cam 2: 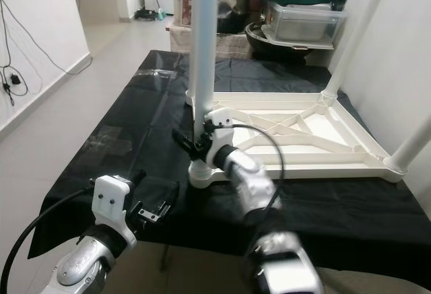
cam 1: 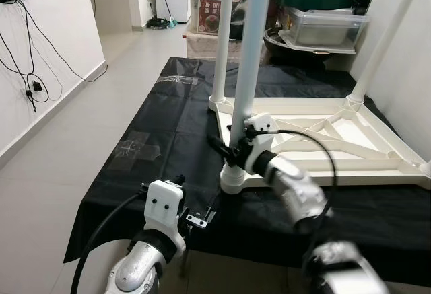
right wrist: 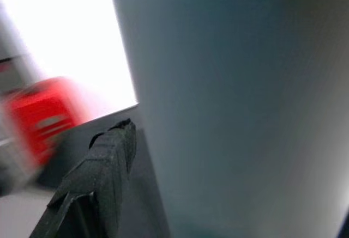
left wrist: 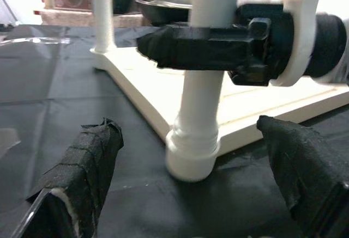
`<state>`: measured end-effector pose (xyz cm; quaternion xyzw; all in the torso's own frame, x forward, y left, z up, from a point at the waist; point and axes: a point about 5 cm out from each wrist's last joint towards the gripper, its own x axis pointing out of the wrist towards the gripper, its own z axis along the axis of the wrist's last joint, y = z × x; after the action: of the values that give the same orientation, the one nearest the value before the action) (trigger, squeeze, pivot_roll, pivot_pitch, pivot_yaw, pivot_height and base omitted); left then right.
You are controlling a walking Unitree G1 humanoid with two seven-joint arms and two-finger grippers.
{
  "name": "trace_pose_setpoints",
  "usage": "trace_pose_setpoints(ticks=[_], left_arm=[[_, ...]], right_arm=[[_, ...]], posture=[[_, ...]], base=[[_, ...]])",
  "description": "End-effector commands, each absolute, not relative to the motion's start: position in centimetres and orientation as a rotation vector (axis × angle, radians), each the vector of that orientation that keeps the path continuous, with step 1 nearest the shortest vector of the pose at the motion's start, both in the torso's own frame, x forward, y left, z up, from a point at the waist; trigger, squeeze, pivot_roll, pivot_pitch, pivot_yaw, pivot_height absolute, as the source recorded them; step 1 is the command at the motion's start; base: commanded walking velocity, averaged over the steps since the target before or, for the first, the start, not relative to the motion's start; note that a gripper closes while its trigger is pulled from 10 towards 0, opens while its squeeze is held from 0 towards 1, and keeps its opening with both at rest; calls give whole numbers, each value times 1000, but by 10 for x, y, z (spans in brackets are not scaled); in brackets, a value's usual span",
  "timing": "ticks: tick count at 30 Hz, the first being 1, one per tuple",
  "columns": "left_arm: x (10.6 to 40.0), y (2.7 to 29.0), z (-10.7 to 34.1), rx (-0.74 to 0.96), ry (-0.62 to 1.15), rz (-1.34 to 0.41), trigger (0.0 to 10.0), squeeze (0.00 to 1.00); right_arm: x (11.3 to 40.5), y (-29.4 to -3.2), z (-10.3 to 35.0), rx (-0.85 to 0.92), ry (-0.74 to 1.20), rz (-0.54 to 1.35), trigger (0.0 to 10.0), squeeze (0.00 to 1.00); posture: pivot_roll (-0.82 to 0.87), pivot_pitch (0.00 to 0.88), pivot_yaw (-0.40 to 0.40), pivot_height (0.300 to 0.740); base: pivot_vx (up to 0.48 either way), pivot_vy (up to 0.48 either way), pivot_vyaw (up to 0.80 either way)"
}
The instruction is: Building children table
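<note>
A white children's table (cam 1: pixel 337 147) lies upside down on a black-covered surface, with legs standing up from its corners. The nearest leg (cam 1: pixel 248 58) rises from a round socket (cam 1: pixel 234 181) at the front left corner. My right gripper (cam 1: pixel 233 147) is open around this leg just above the socket; its black finger (left wrist: pixel 188 47) crosses the leg in the left wrist view. The right wrist view has the pale leg (right wrist: pixel 240 107) close up beside one finger (right wrist: pixel 103 162). My left gripper (left wrist: pixel 185 134) is open, above the front edge, facing the socket (left wrist: pixel 192 153) without touching it.
The black cloth (cam 1: pixel 168 126) has clear tape patches (cam 1: pixel 138 149) on its left half. Plastic bins and pots (cam 1: pixel 316 18) are stacked behind the table. A white wall runs close along the right, and cables (cam 1: pixel 30 85) hang on the left wall above open tiled floor.
</note>
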<state>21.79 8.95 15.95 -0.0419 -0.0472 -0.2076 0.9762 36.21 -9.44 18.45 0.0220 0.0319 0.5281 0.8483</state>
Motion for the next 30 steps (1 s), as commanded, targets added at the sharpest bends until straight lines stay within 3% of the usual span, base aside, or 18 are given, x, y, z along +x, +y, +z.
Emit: trace_pose_setpoints(ticks=[1,7,8,10,13,15,16,18,21,22,24,26,30], left_arm=[[217,86,160,-93,-101,-425,10000,0],[214,84,161,-101,-104,-431,10000,0],[214,84,161,-102,-104,-430,10000,0],[214,84,161,-101,-104,-429,10000,0],[214,85,161,-102,-106,-424,10000,0],[214,85,161,-102,-106,-424,10000,0],[214,85,161,-102,-107,-423,10000,0],[214,85,160,-100,-106,-421,10000,0],[214,85,159,-100,-105,-421,10000,0],[214,85,158,-99,-103,-422,10000,0],[215,85,158,-98,-102,-423,10000,0],[215,84,158,-100,-102,-426,10000,0],[215,84,158,-101,-103,-428,10000,0]], right_arm=[[352,-66,182,53,99,1344,10000,0],[342,-41,176,-2,125,1505,10000,0],[341,-33,172,-12,132,1498,0,0],[341,-28,170,-32,123,1487,0,0],[357,-18,165,-42,92,1186,0,0],[357,-18,165,-42,92,1186,0,0],[362,-20,165,-38,86,1095,0,0],[375,-33,167,-12,54,794,0,0],[380,-40,168,5,47,682,0,0],[385,-61,172,56,15,383,0,0],[384,-68,173,67,4,300,0,0],[375,-83,172,70,-24,70,0,0],[363,-92,167,69,-28,-90,0,0]], posture=[[134,0,-78,740],[148,0,-88,740],[146,0,-88,740],[146,0,-88,740],[146,0,-89,740],[146,0,-89,740],[146,0,-89,740],[138,0,-87,740],[138,0,-87,740],[122,0,-80,740],[122,0,-80,740],[121,0,-84,740],[122,0,-90,740]], base=[[0,0,0],[0,0,0],[0,0,0],[0,0,0],[0,0,0],[0,0,0],[0,0,0],[0,0,0],[0,0,0],[0,0,0],[0,0,0],[0,0,0],[0,0,0]])
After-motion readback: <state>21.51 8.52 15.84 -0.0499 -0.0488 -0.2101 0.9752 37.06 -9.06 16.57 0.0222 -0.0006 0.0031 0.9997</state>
